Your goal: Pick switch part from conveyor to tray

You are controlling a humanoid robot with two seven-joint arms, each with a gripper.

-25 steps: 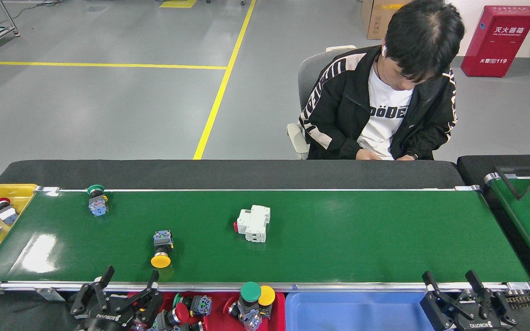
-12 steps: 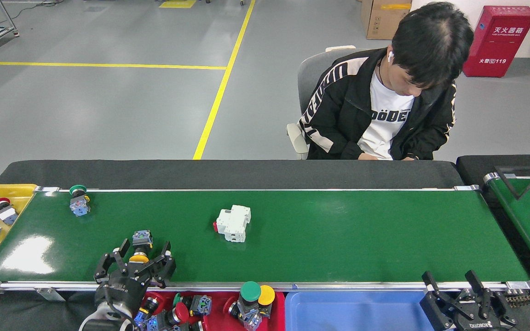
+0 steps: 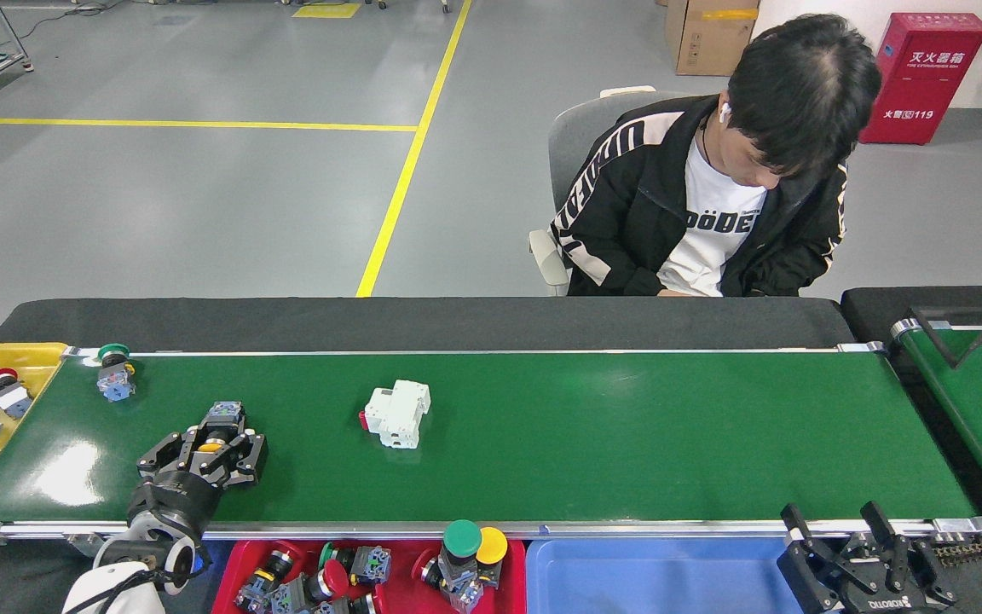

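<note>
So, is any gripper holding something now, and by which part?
The left gripper is closed around the yellow-capped switch on the conveyor, gripping near its yellow cap; whether it is lifted cannot be told. The right gripper is open and holds nothing.

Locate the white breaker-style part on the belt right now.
In the head view the white part lies on the conveyor, left of centre, right of the left pincer and beyond the tray.

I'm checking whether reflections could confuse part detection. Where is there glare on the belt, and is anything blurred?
Head view: a bright white glare patch sits on the conveyor near its left end, beside the left tool; fainter sheen further right. Head view: parts such as the white switch part look sharp, without motion blur.
</note>
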